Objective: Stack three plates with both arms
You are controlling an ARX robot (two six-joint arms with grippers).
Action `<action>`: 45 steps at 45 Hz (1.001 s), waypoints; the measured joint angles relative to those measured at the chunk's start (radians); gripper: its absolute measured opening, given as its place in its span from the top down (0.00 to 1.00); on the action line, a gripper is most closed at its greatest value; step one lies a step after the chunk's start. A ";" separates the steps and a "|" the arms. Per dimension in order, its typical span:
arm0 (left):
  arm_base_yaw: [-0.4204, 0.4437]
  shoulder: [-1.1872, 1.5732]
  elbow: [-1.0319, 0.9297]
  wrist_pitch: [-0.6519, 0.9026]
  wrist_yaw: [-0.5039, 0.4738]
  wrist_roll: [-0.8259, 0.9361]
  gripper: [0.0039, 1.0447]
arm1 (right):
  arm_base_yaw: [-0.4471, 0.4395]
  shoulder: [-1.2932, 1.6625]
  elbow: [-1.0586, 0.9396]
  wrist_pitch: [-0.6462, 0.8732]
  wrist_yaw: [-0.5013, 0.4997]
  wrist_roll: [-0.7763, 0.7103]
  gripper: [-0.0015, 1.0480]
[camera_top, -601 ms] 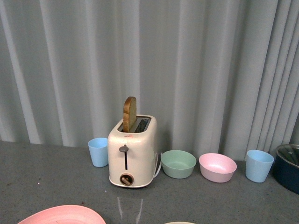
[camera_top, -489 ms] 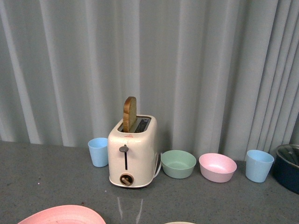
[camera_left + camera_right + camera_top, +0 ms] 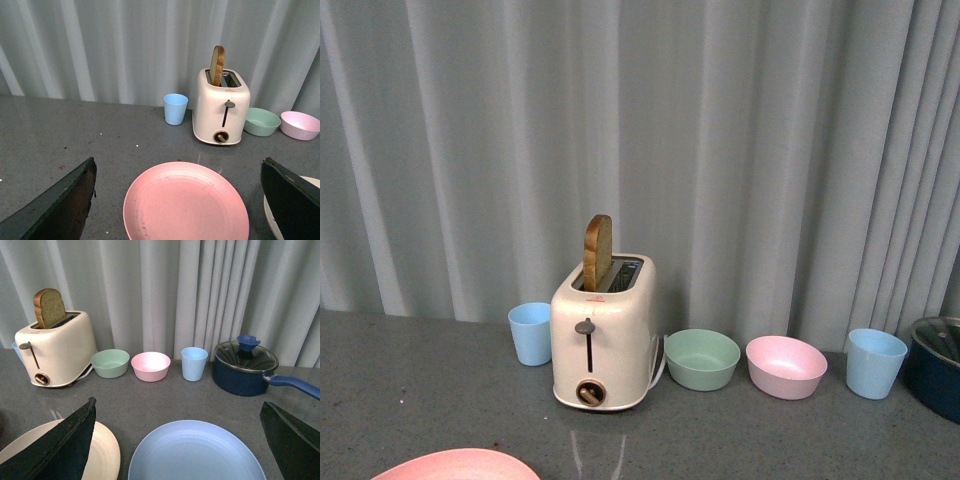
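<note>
1. We face a grey curtain [image 3: 770, 150] hanging behind a grey table [image 3: 420, 390].
2. Our left gripper [image 3: 178, 167] has its fingers spread wide and holds nothing. The pink plate [image 3: 186, 202] lies flat on the table between them, in front of the toaster [image 3: 604, 335].
3. Our right gripper [image 3: 177, 405] is likewise spread and empty, with the blue plate [image 3: 197, 452] between its fingers. The cream plate [image 3: 107, 455] lies just beside that one, and none are stacked.
4. A dark pot [image 3: 245, 370], a green bowl [image 3: 701, 358], a pink bowl [image 3: 786, 366] and a blue cup [image 3: 876, 362] line the back.
</note>
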 joint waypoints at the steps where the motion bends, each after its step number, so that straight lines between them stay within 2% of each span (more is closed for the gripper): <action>1: 0.000 0.000 0.000 0.000 0.000 0.000 0.06 | 0.000 0.000 0.000 0.000 0.000 0.000 0.07; 42: 0.000 0.000 0.000 0.000 0.000 0.000 0.06 | 0.000 0.000 0.000 0.000 0.000 0.000 0.07; 43: 0.005 0.010 0.004 -0.014 0.019 0.007 0.06 | 0.000 0.000 0.000 0.000 0.000 0.000 0.07; 45: 0.045 0.105 0.071 -0.196 0.160 0.054 0.06 | 0.000 0.000 0.000 0.000 0.002 0.000 0.07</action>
